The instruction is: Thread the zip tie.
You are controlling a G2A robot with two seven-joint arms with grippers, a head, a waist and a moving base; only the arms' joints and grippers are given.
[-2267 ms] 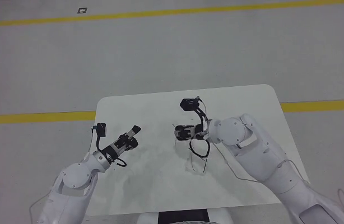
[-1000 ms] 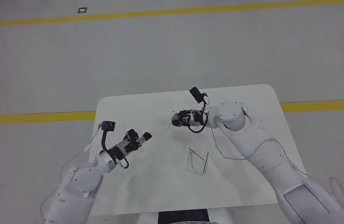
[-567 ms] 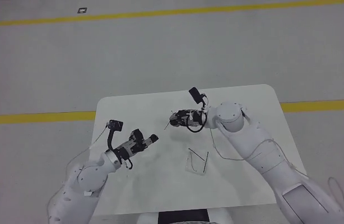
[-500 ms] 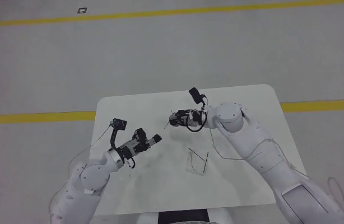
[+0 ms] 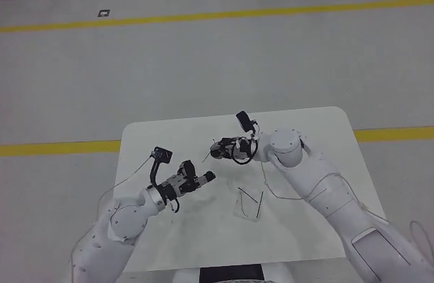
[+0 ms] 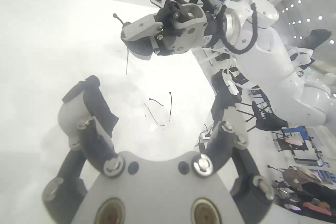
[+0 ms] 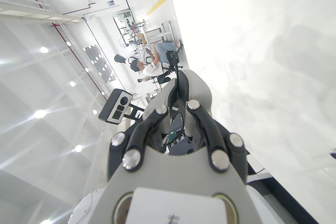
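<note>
Zip tie held in the air by one arm, the other arm ready for its loose end.

In the top view the right gripper (image 5: 215, 150), at 11 o'clock from the centre of the table (image 5: 167, 141), is clamped on the zip tie (image 6: 127, 57), which hangs free above the surface. The left gripper (image 5: 206, 177), at 7 o'clock from it, has its fingers apart and empty. In my judgement it should catch the thin tail near the tip and bend it slowly toward the head. The spare ties (image 5: 250, 200) lie at 5 o'clock.

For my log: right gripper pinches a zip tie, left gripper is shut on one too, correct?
Not quite: the left wrist view shows the left gripper open and empty. The right gripper does pinch a zip tie.
</note>
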